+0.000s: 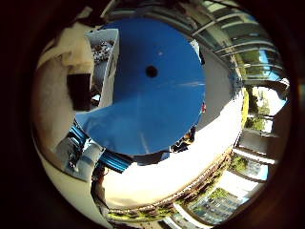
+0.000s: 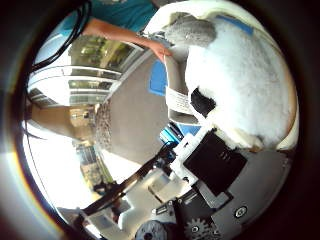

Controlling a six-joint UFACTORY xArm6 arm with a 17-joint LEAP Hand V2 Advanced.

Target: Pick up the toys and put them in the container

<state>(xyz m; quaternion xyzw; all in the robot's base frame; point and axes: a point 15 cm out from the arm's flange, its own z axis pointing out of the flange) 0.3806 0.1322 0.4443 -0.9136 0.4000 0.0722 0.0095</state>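
White plush toy [image 2: 240, 75] held against the hand [image 2: 200, 200], orientation unclear.

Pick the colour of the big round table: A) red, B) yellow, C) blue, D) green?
C: the round table is blue all over, with a small dark hole near its middle.
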